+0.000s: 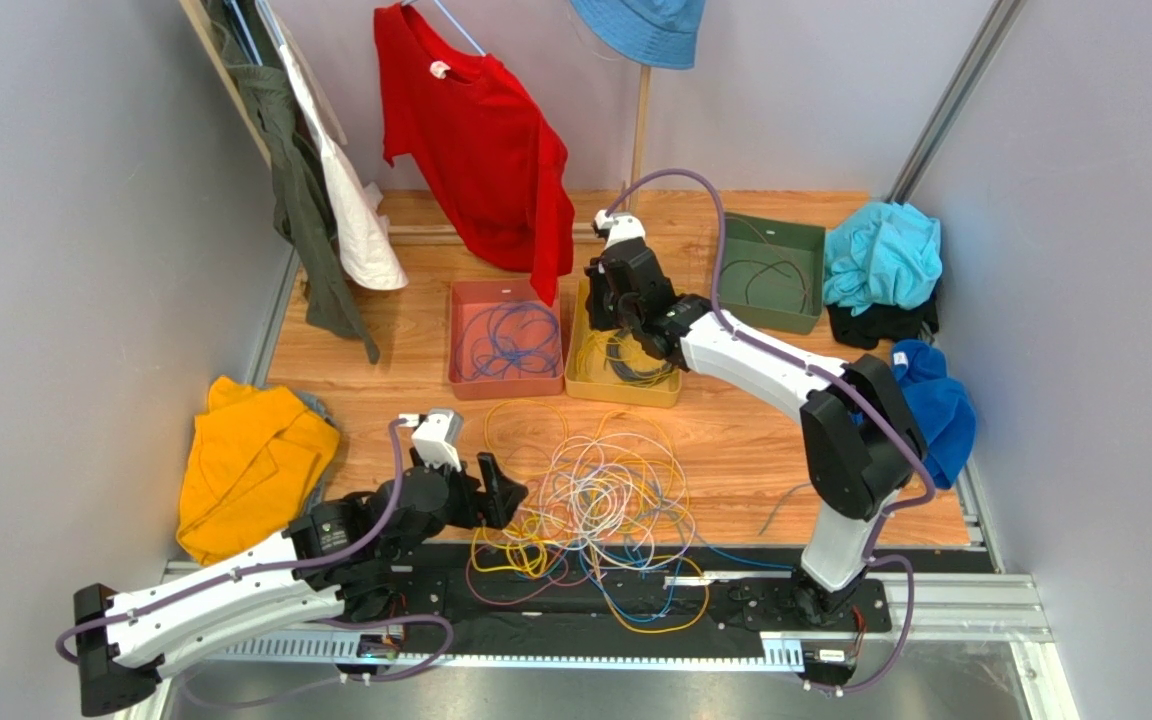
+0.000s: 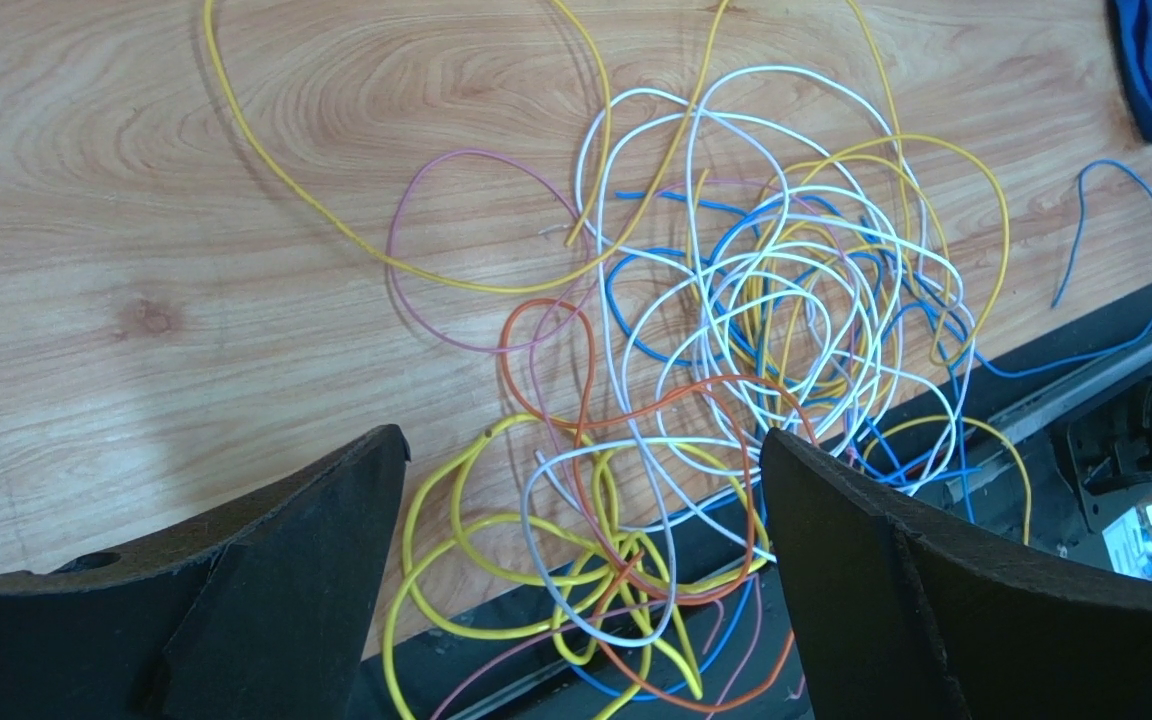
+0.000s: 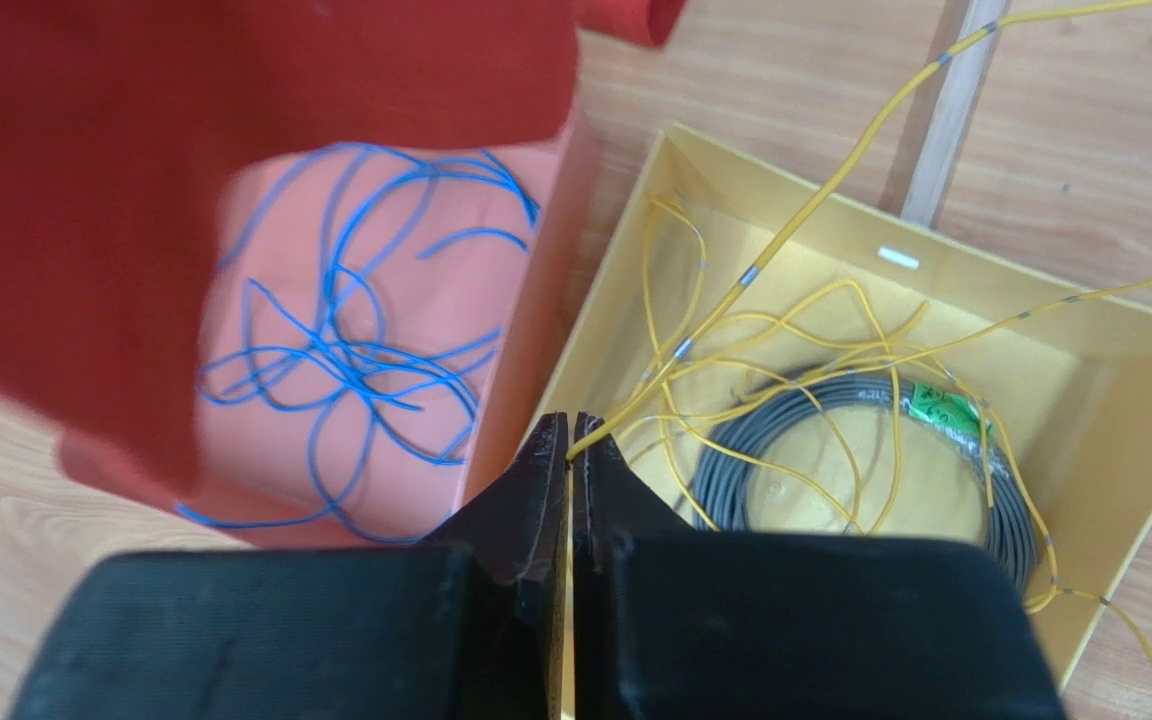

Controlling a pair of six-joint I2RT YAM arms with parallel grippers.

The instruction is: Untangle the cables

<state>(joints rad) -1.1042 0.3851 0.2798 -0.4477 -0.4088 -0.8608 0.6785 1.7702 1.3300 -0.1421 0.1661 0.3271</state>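
Observation:
The tangle of cables (image 1: 605,503), yellow, white, blue, purple and orange, lies on the wooden table near the front edge and spills onto the black rail. In the left wrist view the tangle (image 2: 748,330) fills the middle. My left gripper (image 1: 485,488) is open and empty at the tangle's left side, its jaws (image 2: 582,510) standing wide over yellow loops. My right gripper (image 1: 608,311) hangs over the yellow bin (image 1: 624,396) and is shut (image 3: 570,443) on a thin yellow cable (image 3: 778,240) that trails into the bin (image 3: 657,165).
An orange bin (image 1: 459,338) holds blue cables (image 3: 342,345). A grey coil (image 3: 838,450) lies in the yellow bin. A green bin (image 1: 808,240) stands behind. A red shirt (image 1: 485,143) hangs over the bins. There is orange cloth (image 1: 252,458) on the left and blue cloths (image 1: 935,398) on the right.

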